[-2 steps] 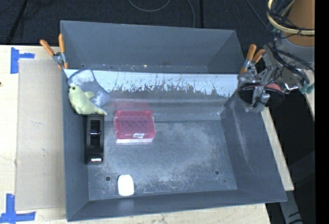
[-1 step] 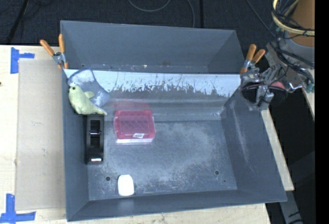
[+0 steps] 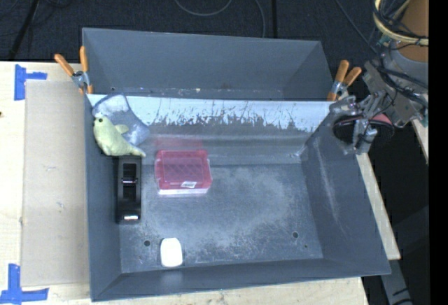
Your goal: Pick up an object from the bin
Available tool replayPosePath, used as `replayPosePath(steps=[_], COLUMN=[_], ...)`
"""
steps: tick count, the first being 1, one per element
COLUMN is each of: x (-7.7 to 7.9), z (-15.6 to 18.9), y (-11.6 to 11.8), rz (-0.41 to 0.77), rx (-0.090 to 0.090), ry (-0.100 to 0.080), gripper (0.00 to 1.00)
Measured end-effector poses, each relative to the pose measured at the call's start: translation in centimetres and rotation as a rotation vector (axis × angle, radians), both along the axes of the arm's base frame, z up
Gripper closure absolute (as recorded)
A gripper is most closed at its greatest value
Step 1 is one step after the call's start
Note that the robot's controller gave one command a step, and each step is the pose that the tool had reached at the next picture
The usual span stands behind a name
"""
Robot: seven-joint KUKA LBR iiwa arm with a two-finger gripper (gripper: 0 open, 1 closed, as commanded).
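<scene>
Camera view, contents of grey metal bin [image 3: 266, 209], listed from its left side.

Item 1: soft toy [image 3: 112, 136], pale yellow-green, lying in the far left corner against the left wall, partly on a crumpled piece of clear wrap [image 3: 129, 117].

Item 2: tape dispenser [image 3: 127, 190], black, long and narrow, lying along the left wall just in front of the soft toy.

Item 3: flat box [image 3: 183, 171], pink and translucent with a white label on its near edge, lying just beside the dispenser on its right and apart from it.

Item 4: small white block [image 3: 171, 252], rounded, alone near the front wall, left of centre.

Centre and right of the floor: bare scuffed metal.

Tool: gripper [image 3: 357, 134], at the upper right corner of the bin, over the rim where the right wall meets the back wall, well apart from all four items. Nothing is seen held in it. Whether it is set wide or narrow cannot be told from this angle. The arm [image 3: 400, 97] enters from the right.
</scene>
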State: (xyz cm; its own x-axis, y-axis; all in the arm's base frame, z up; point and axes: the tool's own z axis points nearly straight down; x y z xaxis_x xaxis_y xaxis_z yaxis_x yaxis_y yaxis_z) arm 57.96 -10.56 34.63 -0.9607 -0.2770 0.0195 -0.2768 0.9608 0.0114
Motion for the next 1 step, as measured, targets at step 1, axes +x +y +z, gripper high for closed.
replayPosePath(steps=[1], x=[-0.11], z=[6.15], y=[-1.84], rz=[0.052], rx=[-0.006], ry=[-0.029], gripper=[0.0])
